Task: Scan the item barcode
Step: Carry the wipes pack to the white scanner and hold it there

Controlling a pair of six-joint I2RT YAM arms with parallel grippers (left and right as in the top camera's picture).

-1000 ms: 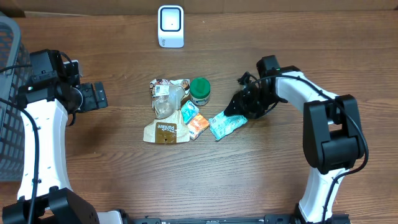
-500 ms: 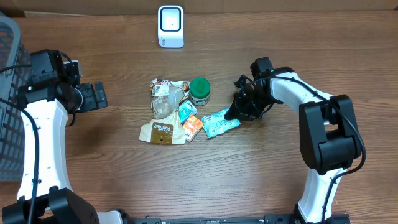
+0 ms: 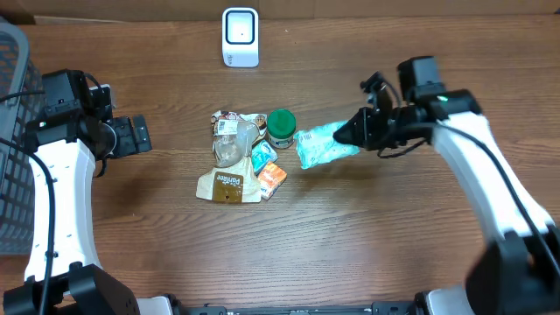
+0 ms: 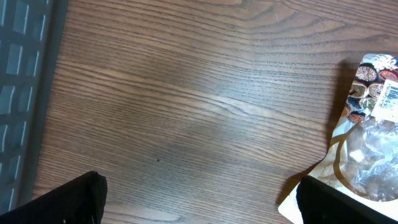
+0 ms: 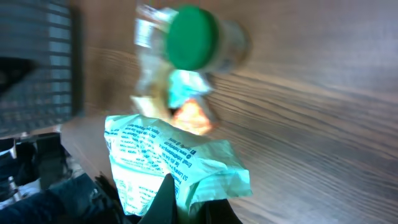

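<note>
Right hand (image 3: pixel 352 137) was clamped on one end of the teal packet (image 3: pixel 322 145), jaws closed down on it. The packet stuck out from the hand toward the desk's middle, its far end just beside the green-lidded jar (image 3: pixel 281 128). In the right wrist view the teal packet (image 5: pixel 166 163) hung in front of the camera, printed side showing. It looked lifted off the desk (image 3: pixel 376 236), with the jar (image 5: pixel 194 37) and an orange packet (image 5: pixel 191 116) blurred behind it. No barcode was readable at that blur.

Left hand (image 3: pixel 138 136) hovered well apart from the pile, jaws spread wide and holding nothing. The left wrist view showed both fingers (image 4: pixel 79 194) at the bottom corners over bare wood, with the edge of a pouch with a clear window (image 4: pixel 368 146) at right.

White scanner (image 3: pixel 240 37) stood at the far edge of the desk, well apart from the teal packet. The pile left of the jar held the brown-labelled pouch with the clear window, a small teal sachet (image 3: pixel 265 157) and the orange packet (image 3: pixel 276 178), all touching or overlapping. Dark mesh basket (image 3: pixel 12 131) sat at the left edge.
</note>
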